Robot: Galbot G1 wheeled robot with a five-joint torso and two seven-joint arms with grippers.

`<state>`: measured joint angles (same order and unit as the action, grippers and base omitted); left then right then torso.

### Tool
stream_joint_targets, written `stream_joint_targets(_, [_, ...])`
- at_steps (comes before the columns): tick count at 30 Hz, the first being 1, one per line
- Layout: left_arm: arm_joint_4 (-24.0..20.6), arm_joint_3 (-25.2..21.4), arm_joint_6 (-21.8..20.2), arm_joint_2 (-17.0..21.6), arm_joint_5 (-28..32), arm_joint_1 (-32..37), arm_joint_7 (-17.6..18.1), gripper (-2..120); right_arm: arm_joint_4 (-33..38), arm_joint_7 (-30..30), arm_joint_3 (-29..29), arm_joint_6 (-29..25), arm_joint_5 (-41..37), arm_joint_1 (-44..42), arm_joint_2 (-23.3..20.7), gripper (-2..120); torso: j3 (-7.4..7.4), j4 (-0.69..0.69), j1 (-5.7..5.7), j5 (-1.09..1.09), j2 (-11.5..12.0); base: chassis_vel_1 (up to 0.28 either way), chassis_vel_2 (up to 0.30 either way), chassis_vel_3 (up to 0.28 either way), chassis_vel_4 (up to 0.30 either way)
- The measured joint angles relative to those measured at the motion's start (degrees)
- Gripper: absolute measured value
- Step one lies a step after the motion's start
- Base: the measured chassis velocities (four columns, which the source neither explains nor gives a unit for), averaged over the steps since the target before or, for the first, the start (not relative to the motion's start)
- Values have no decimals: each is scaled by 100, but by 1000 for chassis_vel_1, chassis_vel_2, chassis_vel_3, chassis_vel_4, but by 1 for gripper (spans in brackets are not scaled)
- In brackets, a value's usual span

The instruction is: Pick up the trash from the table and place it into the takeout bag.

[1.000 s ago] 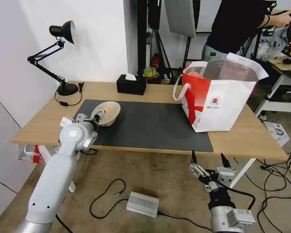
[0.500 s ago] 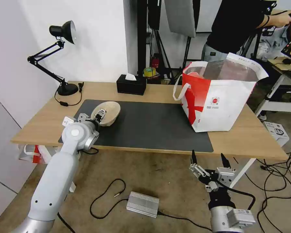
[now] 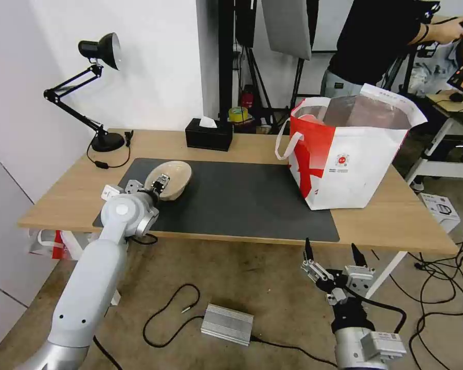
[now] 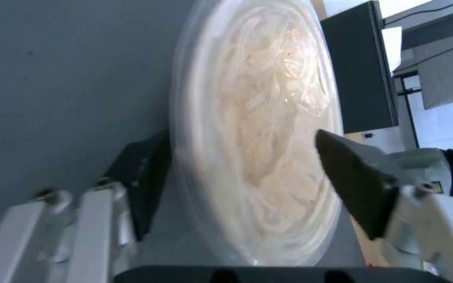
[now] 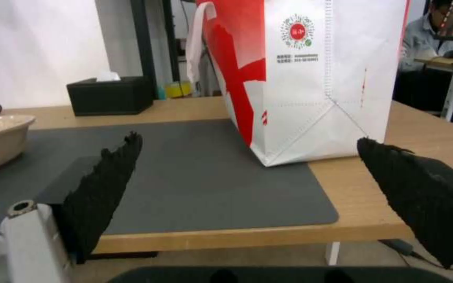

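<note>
In the left half of the head view the left gripper sits at the near rim of the shallow beige paper-like bowl, which rests on the large dark grey mat covering the long light-wood table. In the left wrist view its jaws stand wide, one black finger low on the outside of the bowl against the mat and the other over the pale crumpled lining inside. They straddle the rim, and neither visibly presses on it, so the bowl looks bracketed rather than gripped. That placement suits a pinch on the thin wall, likely the only part a narrow pincer can hold on so wide a dish.

The large white takeout bag with a red side panel stands upright at the right of the frame, partly on the mat's far right corner, its mouth open and foil lining showing, ready to take a drop from above. A red and white shape shows inside, too hidden to name.

The right gripper hangs parked below the table edge at the lower right, jaws spread wide and holding nothing, clear of the left arm's path to the bag.
</note>
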<state>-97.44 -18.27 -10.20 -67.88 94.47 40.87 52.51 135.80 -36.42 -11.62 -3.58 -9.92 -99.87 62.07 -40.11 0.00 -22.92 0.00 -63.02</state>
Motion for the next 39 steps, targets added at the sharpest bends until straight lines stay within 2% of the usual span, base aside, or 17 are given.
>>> stream_joint_targets(1, [0,0,0,0,0,0,0,69,0,0,0,0,0,0,0,100,0,0,0,0,0,0,0,0,0])
stream_joint_targets(4, [-8,3,11,3,-7,2,-13,54,0,0,0,0,0,0,0,100,0,0,0,0,0,0,0,0,0])
stream_joint_targets(7, [-34,3,16,12,-7,23,-23,47,0,0,0,0,0,0,0,100,0,0,0,0,0,0,0,0,0])
stream_joint_targets(9, [-47,6,21,32,-7,39,-42,36,0,0,0,0,0,0,0,100,0,0,0,0,0,0,0,0,0])
stream_joint_targets(10, [-47,6,21,32,-7,39,-42,36,0,0,0,0,0,0,0,100,0,0,0,0,0,0,0,0,0])
stream_joint_targets(14, [-92,16,27,71,-2,64,-58,17,0,0,-1,0,0,0,0,100,0,0,0,0,0,0,0,0,0])
stream_joint_targets(15, [-92,16,27,71,-2,64,-58,17,0,0,-1,0,0,0,0,100,0,0,0,0,0,0,0,0,0])
stream_joint_targets(19, [-111,32,33,98,4,123,-84,1,0,0,0,0,0,0,0,100,0,0,0,0,0,0,0,0,0])
stream_joint_targets(29, [-263,-1,35,158,-86,223,-185,0,0,0,0,0,0,0,0,100,0,0,1,0,0,0,0,0,0])
stream_joint_targets(39, [-839,2,68,368,21,153,-294,0,0,0,0,0,0,0,0,100,0,0,1,0,0,0,0,0,0])
